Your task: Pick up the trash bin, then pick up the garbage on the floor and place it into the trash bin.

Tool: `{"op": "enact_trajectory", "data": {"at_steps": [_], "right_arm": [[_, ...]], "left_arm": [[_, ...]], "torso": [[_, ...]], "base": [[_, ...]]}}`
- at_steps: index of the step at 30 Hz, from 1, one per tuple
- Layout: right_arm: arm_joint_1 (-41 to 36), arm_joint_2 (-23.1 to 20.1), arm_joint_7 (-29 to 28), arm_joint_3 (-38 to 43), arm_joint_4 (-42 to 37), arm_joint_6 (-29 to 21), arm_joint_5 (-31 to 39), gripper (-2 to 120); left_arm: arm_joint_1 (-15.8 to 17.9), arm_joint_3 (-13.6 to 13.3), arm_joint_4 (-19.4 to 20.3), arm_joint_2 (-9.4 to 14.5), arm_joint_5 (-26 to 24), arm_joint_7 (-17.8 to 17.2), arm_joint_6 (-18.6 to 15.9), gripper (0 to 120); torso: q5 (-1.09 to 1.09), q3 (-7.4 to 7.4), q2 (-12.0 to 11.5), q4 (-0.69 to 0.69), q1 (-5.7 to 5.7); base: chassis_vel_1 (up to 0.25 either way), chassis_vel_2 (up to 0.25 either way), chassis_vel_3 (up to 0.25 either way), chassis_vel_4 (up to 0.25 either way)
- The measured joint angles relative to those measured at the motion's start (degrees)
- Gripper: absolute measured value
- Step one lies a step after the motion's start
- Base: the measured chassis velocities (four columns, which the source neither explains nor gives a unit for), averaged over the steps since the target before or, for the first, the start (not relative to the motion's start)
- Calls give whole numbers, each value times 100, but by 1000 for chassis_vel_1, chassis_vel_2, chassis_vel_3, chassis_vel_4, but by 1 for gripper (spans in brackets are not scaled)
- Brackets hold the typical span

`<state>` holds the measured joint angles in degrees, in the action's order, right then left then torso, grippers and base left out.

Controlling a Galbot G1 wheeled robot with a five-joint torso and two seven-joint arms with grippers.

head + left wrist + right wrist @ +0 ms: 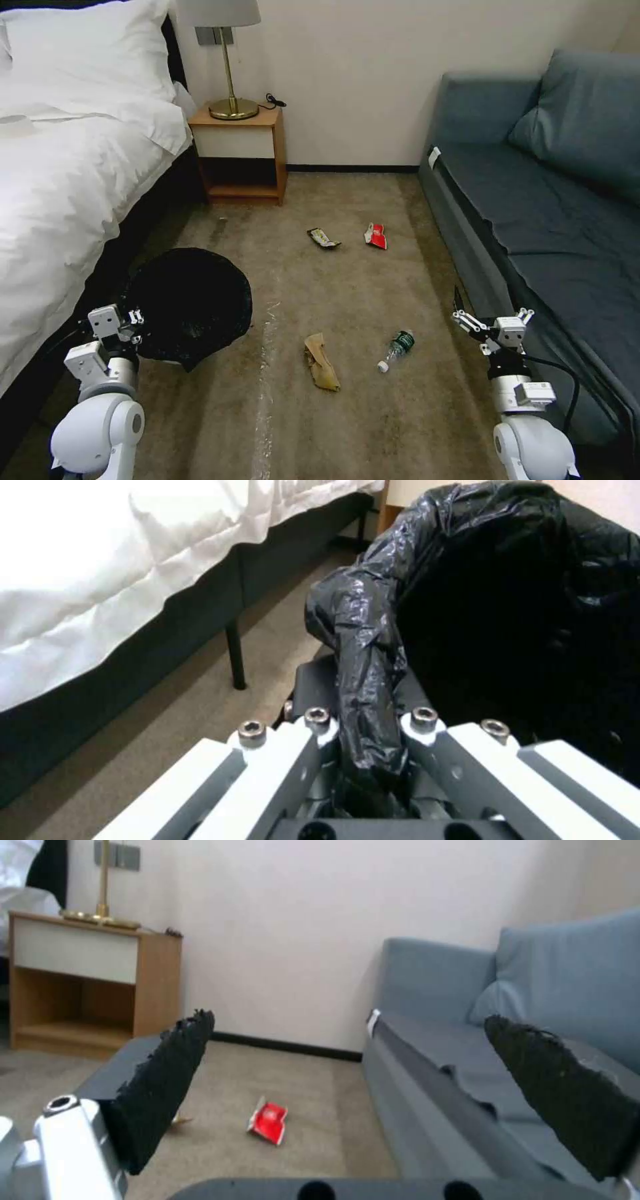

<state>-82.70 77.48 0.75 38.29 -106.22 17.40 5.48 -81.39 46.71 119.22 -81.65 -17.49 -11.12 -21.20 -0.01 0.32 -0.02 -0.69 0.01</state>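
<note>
The trash bin [190, 303], lined with a crinkly black bag, is at the left by the bed. My left gripper [131, 325] is shut on its near rim. In the left wrist view a fold of the black bag [367, 670] runs between the fingers of the left gripper [363, 700]. Garbage lies on the floor [347, 293]: a crumpled brown paper bag [321, 362], a small clear bottle [398, 348], a red wrapper [375, 236] and a dark-and-yellow wrapper [323, 238]. My right gripper [490, 323] is open and holds nothing beside the sofa. Past the right gripper [348, 1022], the red wrapper [268, 1123] lies ahead.
A white bed [60, 167] runs along the left, a blue-grey sofa [547, 200] along the right. A wooden nightstand [240, 157] with a brass lamp stands against the far wall. A pale worn streak [267, 373] runs down the carpet.
</note>
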Motion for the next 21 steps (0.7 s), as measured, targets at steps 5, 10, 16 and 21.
{"op": "enact_trajectory", "data": {"at_steps": [5,10,16,21], "right_arm": [[493,-163,-388,-638,485,-486,199,100],[851,-174,-599,-911,881,-863,504,100],[1518,-262,-1098,-1342,1428,-1684,1397,100],[1913,-373,-1489,-1664,1534,-2520,2349,100]], "left_arm": [[-10,-72,14,-37,117,-2,-26,4],[-8,-110,96,-62,199,-18,-47,4],[-22,-204,222,-141,261,-59,-106,4],[9,-265,213,-204,332,-117,-126,4]], "torso": [[0,0,0,1,0],[0,0,0,1,0],[1,1,0,1,0],[0,0,0,1,0]], "base": [[0,0,0,0],[0,0,0,0],[0,0,0,0],[0,0,0,0]]}}
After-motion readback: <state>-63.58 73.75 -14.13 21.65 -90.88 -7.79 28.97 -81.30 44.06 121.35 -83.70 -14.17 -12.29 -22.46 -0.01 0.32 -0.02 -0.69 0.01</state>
